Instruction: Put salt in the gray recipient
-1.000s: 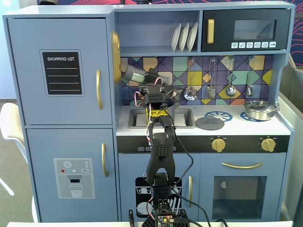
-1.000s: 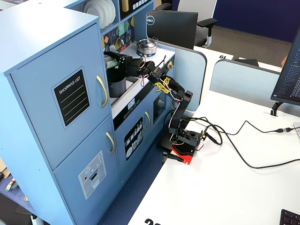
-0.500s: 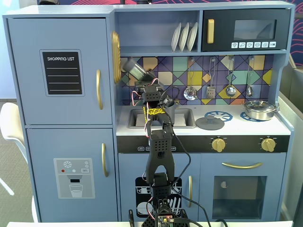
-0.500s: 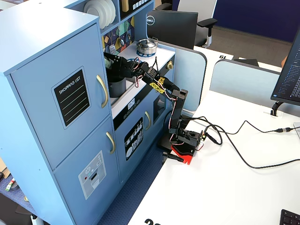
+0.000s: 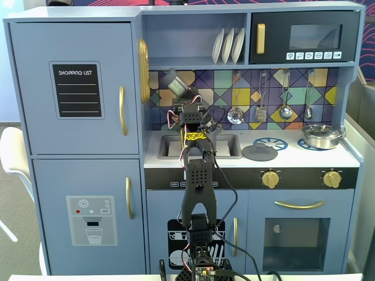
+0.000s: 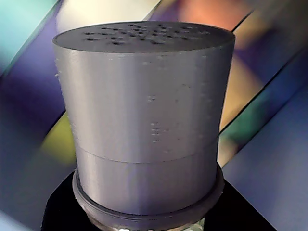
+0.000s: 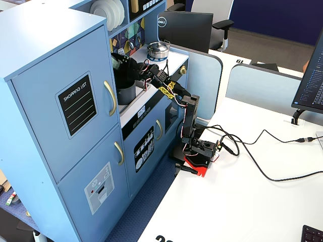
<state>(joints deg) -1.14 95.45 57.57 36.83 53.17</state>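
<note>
One salt (image 5: 177, 82), three plates (image 5: 228, 45) – one pan (image 5: 321, 136), one lid (image 5: 259, 153).

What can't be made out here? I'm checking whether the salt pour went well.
- Pot: barely seen; the arm hides it in one fixed view.
- Salt shaker: the bottom edge cuts off the label and the fingers in the wrist view.
- Falling salt: too small in every view.

Salt (image 5: 178, 82): slim gray shaker, tilted, cap up-left, raised at upper centre of a fixed view; perforated cap fills wrist view (image 6: 144, 115). Gray recipient (image 7: 126, 93): matte pot, upright, upper-left of centre.
</note>
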